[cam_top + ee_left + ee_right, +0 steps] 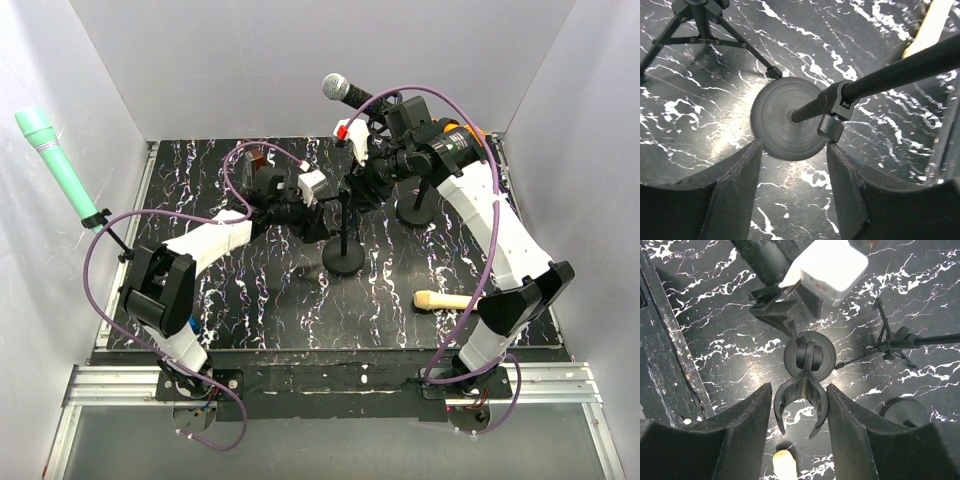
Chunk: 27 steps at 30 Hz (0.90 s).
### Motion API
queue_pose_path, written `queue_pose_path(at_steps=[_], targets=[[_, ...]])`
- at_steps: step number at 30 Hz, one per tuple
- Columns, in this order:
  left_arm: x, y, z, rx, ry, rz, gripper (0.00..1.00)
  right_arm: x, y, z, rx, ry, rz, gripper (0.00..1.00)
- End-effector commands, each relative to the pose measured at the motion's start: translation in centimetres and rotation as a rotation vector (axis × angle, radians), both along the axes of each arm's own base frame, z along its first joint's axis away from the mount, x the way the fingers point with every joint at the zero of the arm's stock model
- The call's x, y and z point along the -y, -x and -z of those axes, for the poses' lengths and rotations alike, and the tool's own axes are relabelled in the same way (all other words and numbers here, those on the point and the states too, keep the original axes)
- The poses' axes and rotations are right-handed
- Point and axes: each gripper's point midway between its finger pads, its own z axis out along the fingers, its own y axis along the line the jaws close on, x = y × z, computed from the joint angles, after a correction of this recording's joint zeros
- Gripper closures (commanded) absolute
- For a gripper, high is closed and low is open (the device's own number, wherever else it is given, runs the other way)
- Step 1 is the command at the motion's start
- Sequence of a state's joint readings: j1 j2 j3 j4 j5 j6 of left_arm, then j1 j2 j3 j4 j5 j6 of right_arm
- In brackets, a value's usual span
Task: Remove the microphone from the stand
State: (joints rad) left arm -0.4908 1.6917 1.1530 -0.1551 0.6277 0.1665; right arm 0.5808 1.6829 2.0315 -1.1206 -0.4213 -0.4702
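A black stand with a round base point(343, 258) stands mid-table. Its clip point(800, 395) is empty and sits between the fingers of my open right gripper point(799, 387), the right finger close against one prong. A beige microphone point(440, 300) lies on the table to the right of the base; its tip shows in the right wrist view point(784, 465). My left gripper point(792, 145) is open just short of the stand's pole point(890, 75), with its right finger at the pole's clamp joint point(834, 112). In the top view the left gripper point(325, 205) and right gripper point(358, 170) meet at the stand.
A black microphone with a silver head point(340, 88) is held up at the back. A teal microphone point(52, 152) sits on a stand at the far left. A tripod point(700, 25) and a second round base point(904, 412) stand close to the middle stand.
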Motion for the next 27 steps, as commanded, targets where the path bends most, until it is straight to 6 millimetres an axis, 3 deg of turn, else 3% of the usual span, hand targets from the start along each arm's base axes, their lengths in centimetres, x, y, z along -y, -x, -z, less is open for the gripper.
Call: queue_pose_path(at_steps=[1,8,13,15,17,27], targets=[[1.5,0.9,-3.0,-0.170,0.154,0.019,0.49,-0.5,0.4,-1.6,0.030,-0.051,-0.019,0.45],[2.0,1.6,-3.0,-0.234,0.183,0.079,0.54,-0.4,0.6,-1.2,0.020,-0.043,-0.020,0.45],[1.8,1.8,-3.5,-0.213,0.168,0.166,0.40,-0.4,0.6,-1.1,0.013,-0.043,-0.017,0.46],[1.7,1.9,-3.9,-0.209,0.172,0.174,0.39,-0.4,0.6,-1.1,0.010,-0.045,-0.011,0.46],[1.7,1.8,-4.1,-0.225,0.179,0.168,0.42,-0.4,0.6,-1.1,0.009,-0.046,-0.012,0.46],[2.6,1.2,-3.6,-0.383,0.243,0.117,0.80,-0.2,0.6,-1.0,0.014,-0.038,-0.013,0.47]])
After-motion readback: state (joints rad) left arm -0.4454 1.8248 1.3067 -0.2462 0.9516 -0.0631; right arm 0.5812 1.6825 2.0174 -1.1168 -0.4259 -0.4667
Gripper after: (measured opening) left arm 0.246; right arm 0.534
